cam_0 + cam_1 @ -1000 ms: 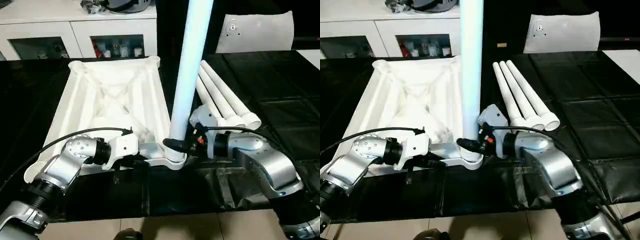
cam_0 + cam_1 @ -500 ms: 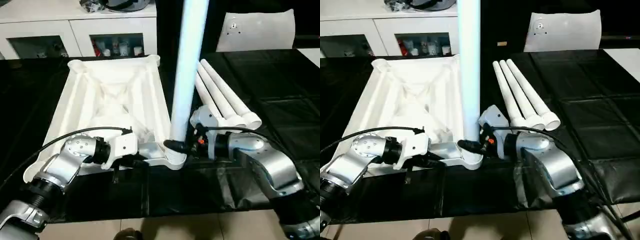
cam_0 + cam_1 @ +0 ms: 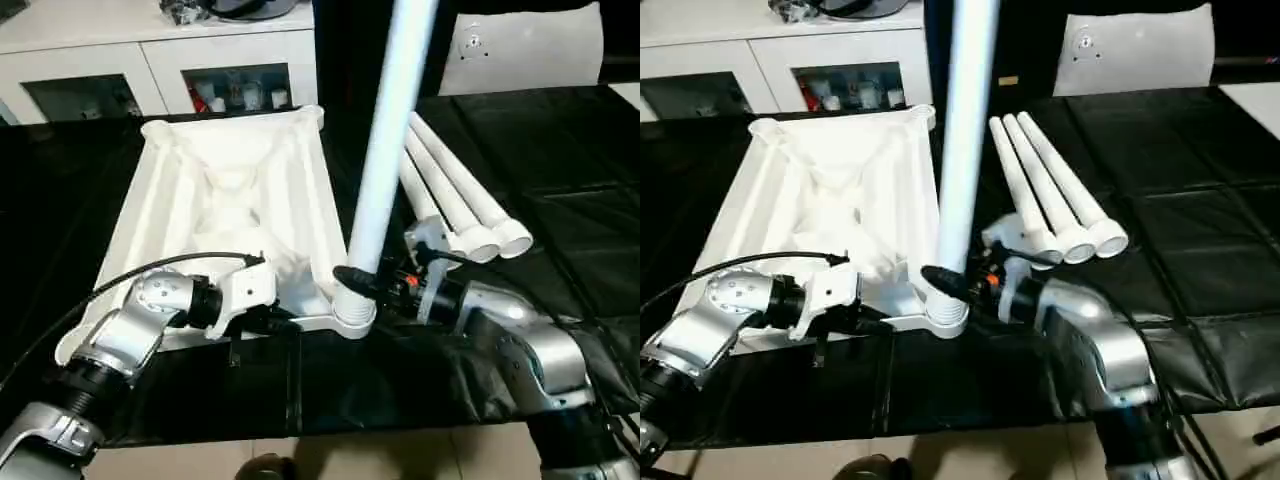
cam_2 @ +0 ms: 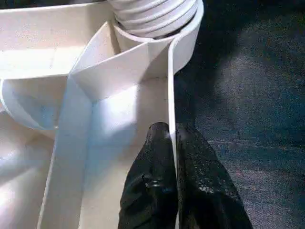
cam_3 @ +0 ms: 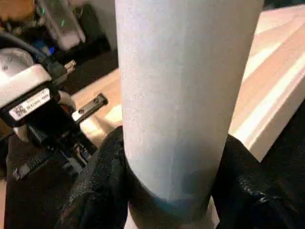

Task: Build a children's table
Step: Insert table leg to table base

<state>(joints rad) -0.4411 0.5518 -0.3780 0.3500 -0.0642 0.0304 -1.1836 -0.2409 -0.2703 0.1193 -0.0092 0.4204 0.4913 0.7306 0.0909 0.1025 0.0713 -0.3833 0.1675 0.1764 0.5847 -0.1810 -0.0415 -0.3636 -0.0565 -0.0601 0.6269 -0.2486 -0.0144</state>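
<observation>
Black tabletop (image 3: 560, 170) | upturned white ribbed plastic table top (image 3: 220, 190) centre-left | left tool (image 4: 174, 143) pinches its near rim | right tool (image 5: 171, 191) clasps upright white tapered leg (image 3: 385, 170) in near-right socket | light, stiff, slippery; grip low.

One upturned white table top (image 3: 225, 190), four white table legs, one standing leg (image 3: 385, 160) and three lying legs (image 3: 460, 195), one white cabinet (image 3: 150, 60), two claws.
</observation>
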